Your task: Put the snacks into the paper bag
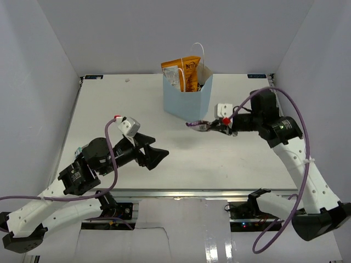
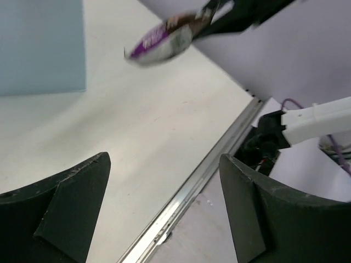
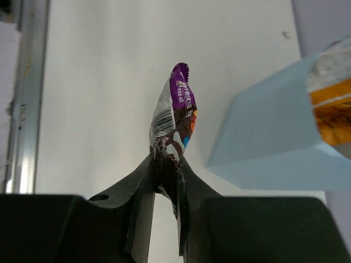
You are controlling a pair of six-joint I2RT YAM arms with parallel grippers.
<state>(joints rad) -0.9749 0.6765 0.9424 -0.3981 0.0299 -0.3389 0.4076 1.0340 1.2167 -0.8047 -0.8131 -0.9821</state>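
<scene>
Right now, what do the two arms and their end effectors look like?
Both the left arm and right arm have white lower links, black upper joints and a looping purple cable. A small white camera block with a red mark sits at each wrist. The left end effector and right end effector each have two black wedge-shaped fingers.

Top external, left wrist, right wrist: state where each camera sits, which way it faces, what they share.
Top external: above and behind both arms, looking down on the table; left gripper and right gripper show.
Left wrist: on the left arm, facing across the table toward the right arm; its open fingers frame the bottom.
Right wrist: on the right arm, looking down past its fingers pinching the purple candy bar.
Shared: all three show the candy bar and paper bag.
</scene>
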